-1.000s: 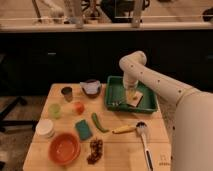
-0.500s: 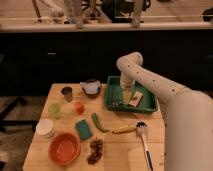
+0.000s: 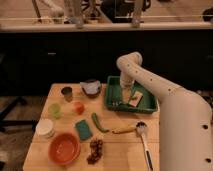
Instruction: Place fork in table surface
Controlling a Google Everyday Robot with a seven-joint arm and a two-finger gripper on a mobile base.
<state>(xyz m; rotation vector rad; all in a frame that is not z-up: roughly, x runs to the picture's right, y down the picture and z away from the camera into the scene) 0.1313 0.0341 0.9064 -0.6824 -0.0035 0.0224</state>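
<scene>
My gripper [image 3: 125, 94] hangs from the white arm, down inside the green tray [image 3: 150, 107], over its left-middle part. A small slender grey piece that looks like the fork [image 3: 119, 102] lies on the tray floor just below and left of the gripper; I cannot tell if it is held. A tan block [image 3: 136, 98] lies in the tray just to the gripper's right. The pale wood table surface [image 3: 120, 150] spreads in front of the tray.
On the table stand a grey bowl [image 3: 91, 87], dark cup [image 3: 67, 93], green cup [image 3: 54, 110], orange ball [image 3: 78, 107], white bowls [image 3: 45, 128], red bowl [image 3: 64, 148], green sponge [image 3: 83, 129], green pepper [image 3: 98, 123], grapes [image 3: 95, 149], yellow banana [image 3: 124, 130] and white brush [image 3: 145, 142].
The arm shifted slightly left over the tray and came a little lower. The gripper stays low inside the tray. The things on the table have not moved.
</scene>
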